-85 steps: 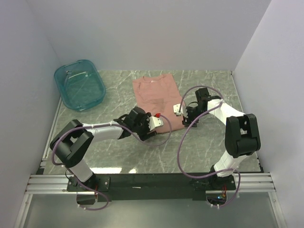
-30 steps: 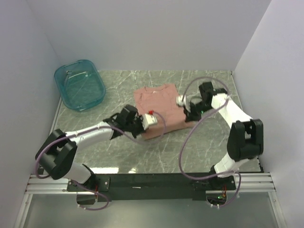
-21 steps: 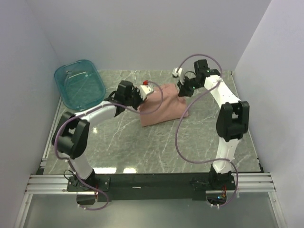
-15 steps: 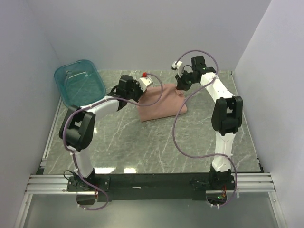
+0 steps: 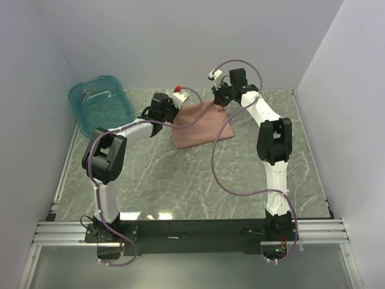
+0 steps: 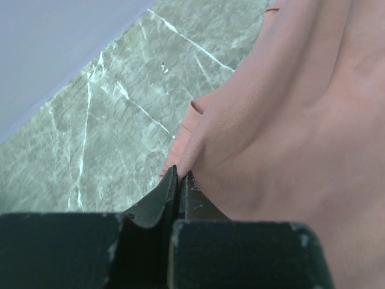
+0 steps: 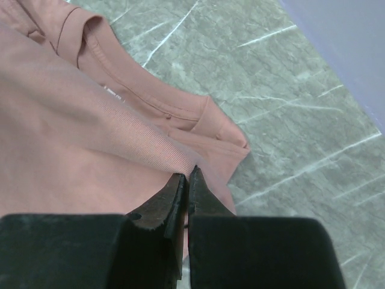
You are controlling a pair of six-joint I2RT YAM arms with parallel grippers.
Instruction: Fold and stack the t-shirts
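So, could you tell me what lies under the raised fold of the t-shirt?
The t-shirt's own lower layer, with its collar, shows beneath the raised fold in the right wrist view. Anything further under the fold, and the table below it, is covered.

It was a robotics lab test cell: plain white walls (image 5: 180, 42) boxed in a marble-patterned table (image 5: 198, 180), with two robot arms (image 5: 274, 144) bolted to a metal rail (image 5: 192, 231).
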